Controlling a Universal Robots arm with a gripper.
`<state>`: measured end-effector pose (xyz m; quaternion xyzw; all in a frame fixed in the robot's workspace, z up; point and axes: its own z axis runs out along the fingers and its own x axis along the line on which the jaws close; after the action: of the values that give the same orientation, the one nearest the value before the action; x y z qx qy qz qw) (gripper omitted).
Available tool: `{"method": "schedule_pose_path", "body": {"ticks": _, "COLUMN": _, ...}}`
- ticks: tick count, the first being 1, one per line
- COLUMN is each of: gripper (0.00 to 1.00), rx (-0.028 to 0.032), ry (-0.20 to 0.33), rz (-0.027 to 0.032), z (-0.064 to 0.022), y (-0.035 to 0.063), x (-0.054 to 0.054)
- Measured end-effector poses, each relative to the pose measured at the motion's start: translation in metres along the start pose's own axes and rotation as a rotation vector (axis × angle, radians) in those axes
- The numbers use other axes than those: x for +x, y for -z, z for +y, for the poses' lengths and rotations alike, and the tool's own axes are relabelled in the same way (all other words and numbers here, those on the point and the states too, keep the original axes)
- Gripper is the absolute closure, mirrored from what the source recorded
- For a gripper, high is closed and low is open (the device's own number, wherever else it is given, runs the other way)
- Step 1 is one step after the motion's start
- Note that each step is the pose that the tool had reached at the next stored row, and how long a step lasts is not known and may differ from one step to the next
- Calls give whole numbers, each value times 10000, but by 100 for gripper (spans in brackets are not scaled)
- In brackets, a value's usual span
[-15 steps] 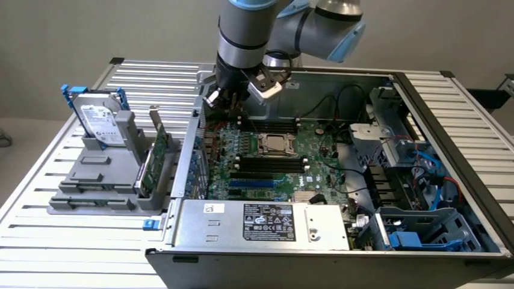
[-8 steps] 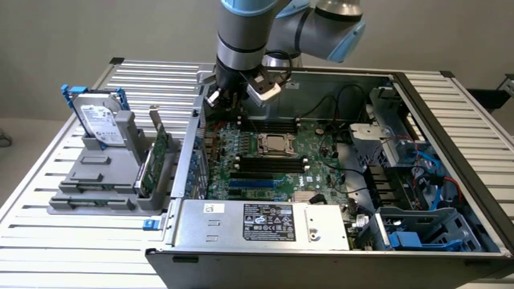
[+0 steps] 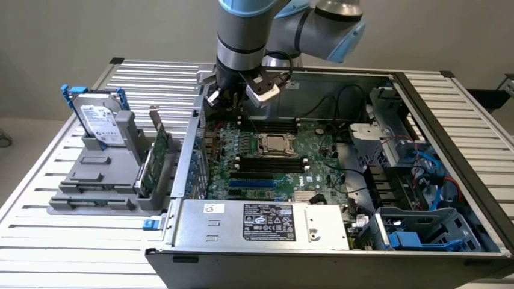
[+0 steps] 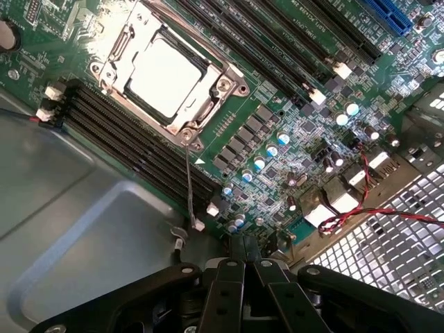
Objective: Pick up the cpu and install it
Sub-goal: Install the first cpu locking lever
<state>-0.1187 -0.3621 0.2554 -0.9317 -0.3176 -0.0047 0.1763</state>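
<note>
Closest to the wrist camera is your gripper [image 4: 244, 267]. Its two black fingers are pressed together with nothing pinched between them. It hangs over the edge of the motherboard [image 4: 277, 152], where the board meets the grey case wall [image 4: 83, 229] and a perforated vent grille [image 4: 388, 257]. Just past the fingertips you see a row of small capacitors [image 4: 274, 149] and a pair of red wires [image 4: 388, 211]. Beyond those runs a bank of dark memory slots [image 4: 132, 139], and beyond the slots sits the socket [image 4: 232, 87] with its bright metal frame.

That is where you will find the cpu [image 4: 163, 73]: lying inside the socket, bordered on all sides by the metal frame, well apart from the gripper. In the exterior view the cpu [image 3: 274, 143] shows pale at the middle of the board. The arm [image 3: 241, 42] stands over the board's far corner, toward the exterior view's left.

You can judge the pick-up and the placing as done, since the chip is down and the fingers are empty. What you cannot settle is whether the frame is locked. A thin wire lever [image 4: 189, 180] reaches from the socket's corner across the slots, and its latch is not readable.

The cpu lies flat with its silvery top facing up. Being square, it has no real long axis; one pair of edges runs along the memory slots on either side, the other across them.
</note>
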Motion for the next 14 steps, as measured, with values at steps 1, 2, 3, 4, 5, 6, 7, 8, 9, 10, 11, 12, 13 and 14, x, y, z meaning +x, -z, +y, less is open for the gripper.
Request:
{"method": "schedule_pose_path", "body": {"ticks": 1, "gripper": 89, "rx": -1, "ry": -14, "rz": 5, "z": 1, "y": 1, "x": 1}}
{"method": "schedule_pose_path", "body": {"ticks": 2, "gripper": 89, "rx": -2, "ry": -24, "rz": 9, "z": 2, "y": 3, "x": 3}}
{"method": "schedule_pose_path", "body": {"ticks": 3, "gripper": 89, "rx": -3, "ry": -30, "rz": 6, "z": 3, "y": 8, "x": 7}}
{"method": "schedule_pose_path", "body": {"ticks": 4, "gripper": 89, "rx": -2, "ry": -34, "rz": 5, "z": 6, "y": 13, "x": 13}}
{"method": "schedule_pose_path", "body": {"ticks": 5, "gripper": 89, "rx": -3, "ry": -31, "rz": 9, "z": 12, "y": 17, "x": 23}}
{"method": "schedule_pose_path", "body": {"ticks": 6, "gripper": 89, "rx": -2, "ry": -29, "rz": 10, "z": 17, "y": 21, "x": 31}}
{"method": "schedule_pose_path", "body": {"ticks": 7, "gripper": 89, "rx": -1, "ry": -29, "rz": 12, "z": 21, "y": 23, "x": 38}}
{"method": "schedule_pose_path", "body": {"ticks": 8, "gripper": 89, "rx": 0, "ry": -29, "rz": 13, "z": 23, "y": 25, "x": 42}}
{"method": "schedule_pose_path", "body": {"ticks": 9, "gripper": 89, "rx": 3, "ry": -37, "rz": 19, "z": 23, "y": 25, "x": 42}}
{"method": "schedule_pose_path", "body": {"ticks": 10, "gripper": 89, "rx": 1, "ry": -62, "rz": 28, "z": 23, "y": 26, "x": 42}}
{"method": "schedule_pose_path", "body": {"ticks": 11, "gripper": 89, "rx": -4, "ry": -111, "rz": 44, "z": 23, "y": 27, "x": 42}}
{"method": "schedule_pose_path", "body": {"ticks": 12, "gripper": 89, "rx": -14, "ry": -195, "rz": 74, "z": 23, "y": 27, "x": 42}}
{"method": "schedule_pose_path", "body": {"ticks": 13, "gripper": 89, "rx": -30, "ry": -328, "rz": 122, "z": 23, "y": 26, "x": 42}}
{"method": "schedule_pose_path", "body": {"ticks": 14, "gripper": 89, "rx": -48, "ry": -468, "rz": 172, "z": 24, "y": 26, "x": 42}}
